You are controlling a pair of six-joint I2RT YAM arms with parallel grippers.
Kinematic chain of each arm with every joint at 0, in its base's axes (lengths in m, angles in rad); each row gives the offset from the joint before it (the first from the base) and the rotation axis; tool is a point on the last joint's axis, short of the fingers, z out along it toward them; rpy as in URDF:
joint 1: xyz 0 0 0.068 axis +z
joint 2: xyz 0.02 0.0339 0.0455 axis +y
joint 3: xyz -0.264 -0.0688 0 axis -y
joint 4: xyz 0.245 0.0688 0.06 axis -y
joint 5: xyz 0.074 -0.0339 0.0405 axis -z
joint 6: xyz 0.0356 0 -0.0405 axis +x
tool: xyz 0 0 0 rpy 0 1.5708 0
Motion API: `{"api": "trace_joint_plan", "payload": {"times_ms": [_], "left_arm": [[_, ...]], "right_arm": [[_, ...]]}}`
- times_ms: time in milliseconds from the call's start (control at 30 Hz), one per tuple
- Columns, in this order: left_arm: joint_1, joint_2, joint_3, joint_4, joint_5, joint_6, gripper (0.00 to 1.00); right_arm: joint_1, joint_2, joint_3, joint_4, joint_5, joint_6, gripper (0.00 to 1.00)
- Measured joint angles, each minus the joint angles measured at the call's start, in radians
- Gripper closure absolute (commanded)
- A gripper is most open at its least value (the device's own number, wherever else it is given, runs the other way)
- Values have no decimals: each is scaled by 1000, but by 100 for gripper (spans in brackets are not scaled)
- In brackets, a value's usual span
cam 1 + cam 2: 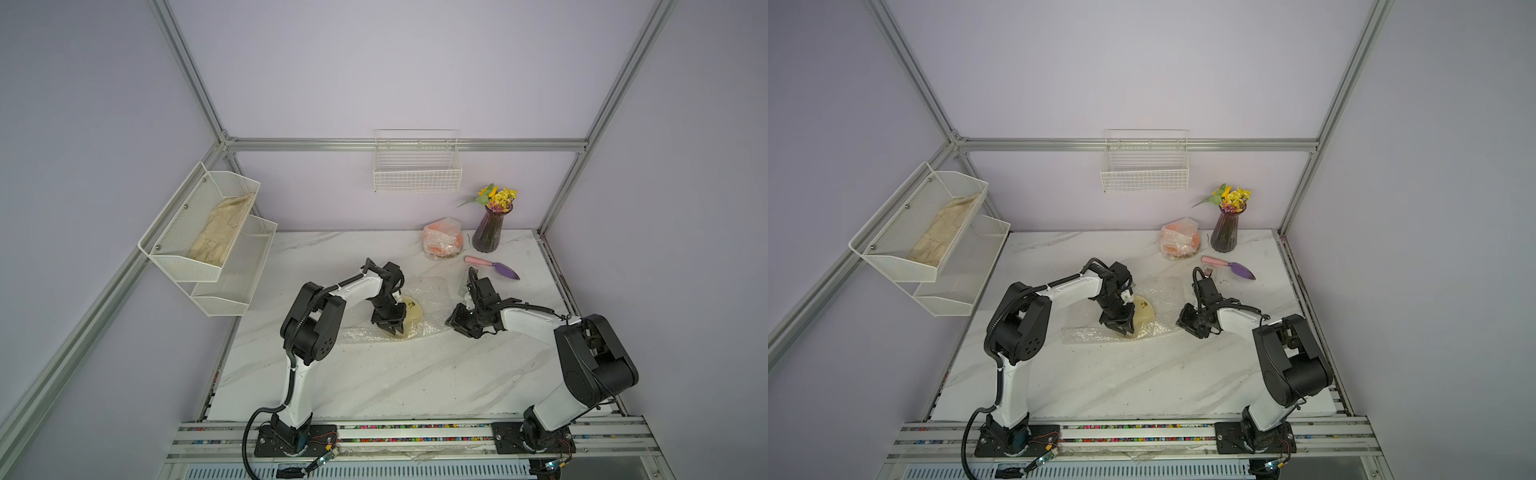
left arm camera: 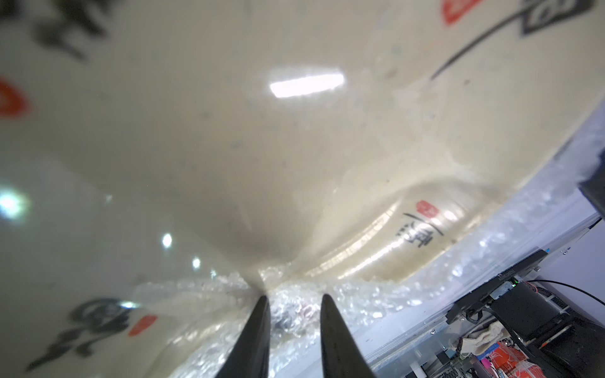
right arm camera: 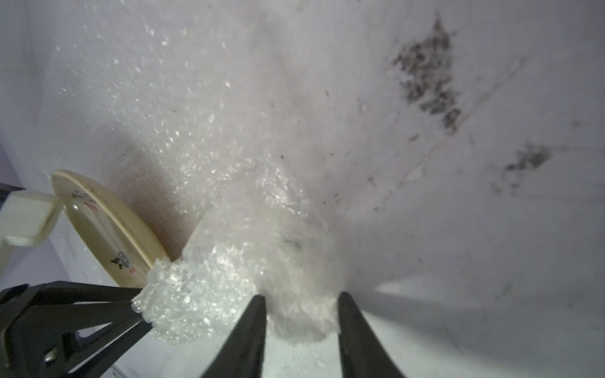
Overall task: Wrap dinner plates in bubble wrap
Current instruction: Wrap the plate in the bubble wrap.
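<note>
A pale cream dinner plate (image 1: 413, 313) with dark marks lies on a clear bubble wrap (image 1: 432, 291) sheet at mid-table, seen in both top views (image 1: 1144, 311). My left gripper (image 1: 395, 330) is at the plate's near rim, part open at the wrap (image 2: 294, 311) there. In the right wrist view the plate (image 3: 108, 229) stands tilted. My right gripper (image 1: 451, 324) is at the sheet's right edge, its jaws (image 3: 301, 294) pressed on a raised fold of wrap (image 3: 229, 261). An orange plate (image 1: 442, 239) wrapped in bubble wrap sits at the back.
A purple vase (image 1: 492, 228) of flowers and a pink-handled purple trowel (image 1: 492, 266) are at the back right. A wire basket (image 1: 417, 166) hangs on the back wall. A white rack (image 1: 174, 257) on the left wall holds a beige cloth (image 1: 222, 232).
</note>
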Motion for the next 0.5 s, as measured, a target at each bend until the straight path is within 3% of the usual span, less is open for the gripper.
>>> {"api": "trace_joint_plan", "payload": {"times_ms": [67,267,500], "left_arm": [[0,0,0,0,1,0,74],[2,2,-2,0,0,0,82],[15,5,-10,10,32,-2,84]], "right_arm": [[2,-1,2,6,0,9,100],[63,-25,85,-16,12,25,100],[259,35,219,109,-21,122,100]]}}
